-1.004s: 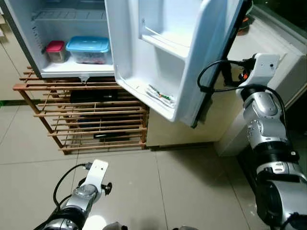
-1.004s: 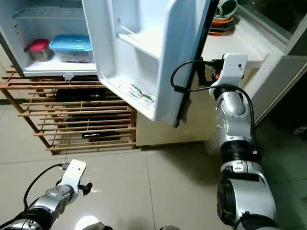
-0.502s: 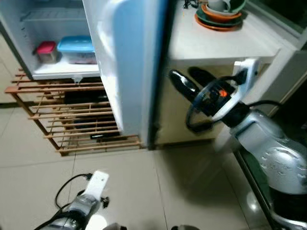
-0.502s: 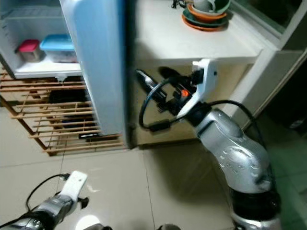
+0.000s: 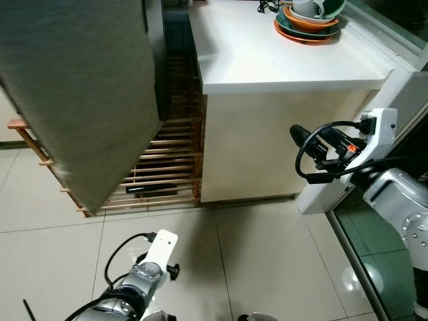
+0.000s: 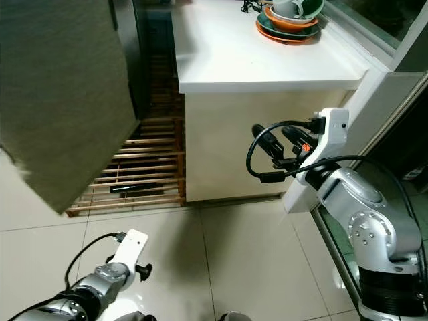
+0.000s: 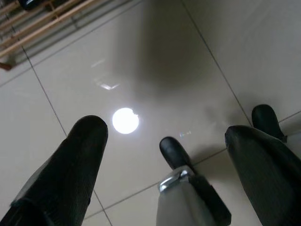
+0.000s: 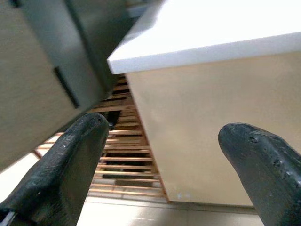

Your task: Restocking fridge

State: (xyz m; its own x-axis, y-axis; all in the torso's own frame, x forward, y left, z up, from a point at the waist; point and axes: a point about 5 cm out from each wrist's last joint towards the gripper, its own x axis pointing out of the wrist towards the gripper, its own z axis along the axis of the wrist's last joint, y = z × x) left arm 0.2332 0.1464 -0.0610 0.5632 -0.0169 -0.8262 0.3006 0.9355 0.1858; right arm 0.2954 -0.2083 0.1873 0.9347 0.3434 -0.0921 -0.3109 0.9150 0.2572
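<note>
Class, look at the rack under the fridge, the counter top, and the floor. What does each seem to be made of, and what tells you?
Rack: likely wood, unpainted; orange-brown slats and rails.
Counter top: smooth white slab with a matte sheen, perhaps laminate or stone; the look leaves it open.
Floor: probably glazed ceramic tile; thin grout lines and a bright lamp reflection.

Beige tiled floor (image 5: 267,261) is reflecting a round ceiling light (image 7: 125,120). White countertop (image 5: 281,63) is sitting on a cream cabinet (image 5: 254,147). Wooden slatted rack (image 5: 167,167) is standing just beside the cabinet. Stacked bowls (image 5: 309,17) are resting at the counter's far corner.
</note>
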